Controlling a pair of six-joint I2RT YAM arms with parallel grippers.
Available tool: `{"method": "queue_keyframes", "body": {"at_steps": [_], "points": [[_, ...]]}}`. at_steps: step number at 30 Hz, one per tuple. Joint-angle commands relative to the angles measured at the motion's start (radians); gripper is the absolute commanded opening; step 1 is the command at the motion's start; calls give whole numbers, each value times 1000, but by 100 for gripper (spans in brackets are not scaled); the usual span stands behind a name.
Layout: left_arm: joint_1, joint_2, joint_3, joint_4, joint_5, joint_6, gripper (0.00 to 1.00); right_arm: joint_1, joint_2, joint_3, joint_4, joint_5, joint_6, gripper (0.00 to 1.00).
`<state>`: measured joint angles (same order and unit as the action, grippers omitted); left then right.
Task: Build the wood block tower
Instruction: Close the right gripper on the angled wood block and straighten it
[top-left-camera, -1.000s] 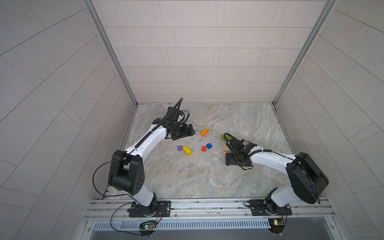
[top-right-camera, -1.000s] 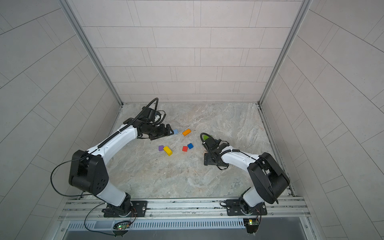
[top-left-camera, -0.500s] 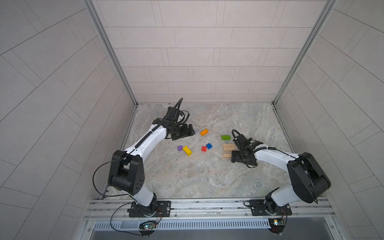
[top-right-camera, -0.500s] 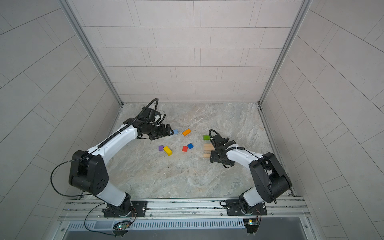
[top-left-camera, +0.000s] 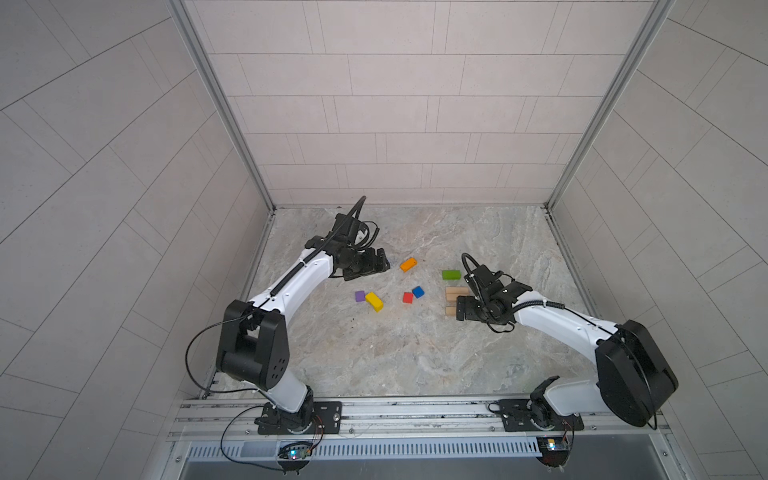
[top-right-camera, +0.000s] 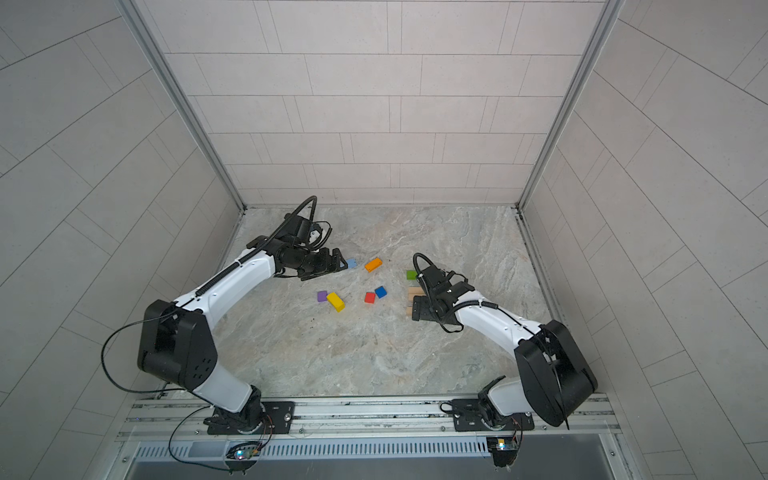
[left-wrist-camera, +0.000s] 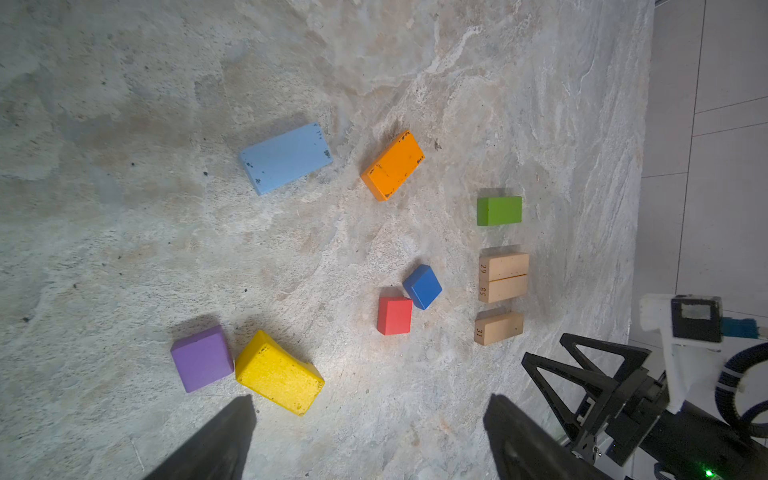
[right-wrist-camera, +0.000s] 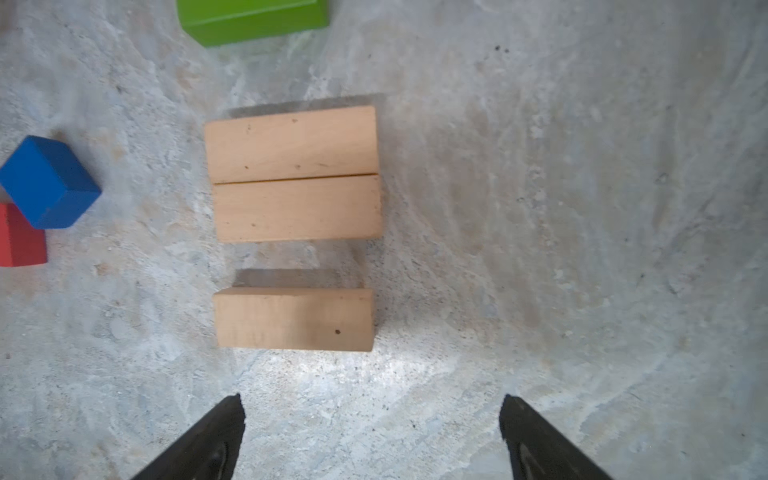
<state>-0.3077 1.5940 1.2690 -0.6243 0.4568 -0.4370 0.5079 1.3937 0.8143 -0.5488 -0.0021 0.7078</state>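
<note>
The wood blocks lie singly on the marble table and no tower is in view. Two tan bars (right-wrist-camera: 293, 174) touch side by side, with a third tan bar (right-wrist-camera: 294, 318) just apart from them. My right gripper (right-wrist-camera: 372, 415) stands open and empty a little short of that third bar (top-left-camera: 450, 310). A green brick (top-left-camera: 451, 274), an orange brick (top-left-camera: 408, 264), a blue cube (top-left-camera: 418, 292), a red cube (top-left-camera: 408, 297), a yellow brick (top-left-camera: 374, 301) and a purple cube (top-left-camera: 360, 296) are scattered to the left. My left gripper (top-right-camera: 338, 264) is open beside the light-blue brick (top-right-camera: 351, 263).
Tiled walls close in the table (top-left-camera: 415, 353) at the back and on both sides. An aluminium rail (top-left-camera: 415, 415) with both arm bases runs along the front. The right gripper's black fingers (left-wrist-camera: 582, 374) show in the left wrist view beside the tan bars.
My right gripper drew back off the tan bars, uncovering them and the green brick, and now sits by the single bar. The left arm has stayed where it was.
</note>
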Motion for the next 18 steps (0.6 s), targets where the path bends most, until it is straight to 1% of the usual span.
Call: {"method": "queue_keyframes", "body": {"at_steps": [1,8,18], "points": [[7,9,-5,-8,9,3,93,24,50,45,0,36,9,97],[7,6,-3,-15,5,8,93,68,165,110,15,35,1,97],[8,7,-3,-17,6,11,93,72,253,130,40,45,18,96]]}}
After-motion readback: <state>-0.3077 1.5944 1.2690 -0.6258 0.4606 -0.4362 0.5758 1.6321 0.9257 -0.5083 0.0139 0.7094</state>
